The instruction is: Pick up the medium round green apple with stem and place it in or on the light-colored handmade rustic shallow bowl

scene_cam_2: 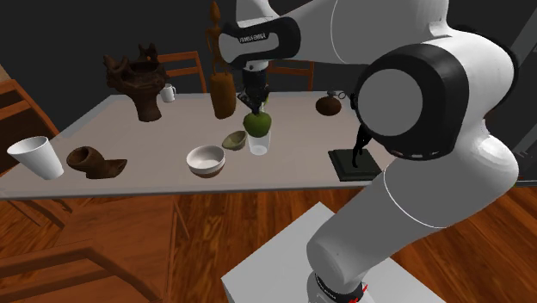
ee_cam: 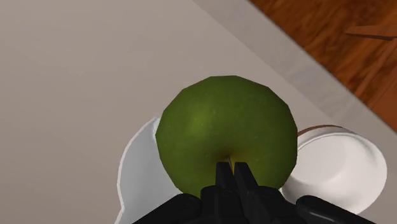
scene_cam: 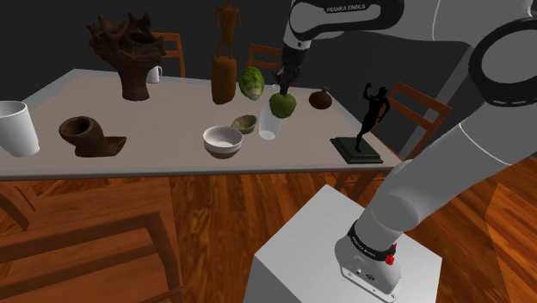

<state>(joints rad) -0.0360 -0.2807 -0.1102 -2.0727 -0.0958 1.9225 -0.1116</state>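
Observation:
A round green apple (scene_cam: 282, 104) (scene_cam_2: 256, 123) (ee_cam: 226, 130) hangs in the air above the table, and my gripper (scene_cam: 282, 89) (scene_cam_2: 256, 108) (ee_cam: 233, 175) is shut on its stem end from above. Directly under the apple stands a small white cup (scene_cam: 269, 128) (scene_cam_2: 258, 144) (ee_cam: 135, 172). The light bowl with a brown underside (scene_cam: 222, 140) (scene_cam_2: 206, 160) (ee_cam: 340, 168) sits on the table to the shoulder view's left of the apple, nearer the front edge, and holds nothing.
A small olive dish (scene_cam: 243, 123) lies between cup and bowl. Behind stand a leafy green vegetable (scene_cam: 251, 82), a tall wooden figure (scene_cam: 225, 69) and a brown round pot (scene_cam: 320, 100). A black statue (scene_cam: 370, 116) is at the right, a dark carved vase (scene_cam: 129, 52) and a white tumbler (scene_cam: 15, 127) at the left.

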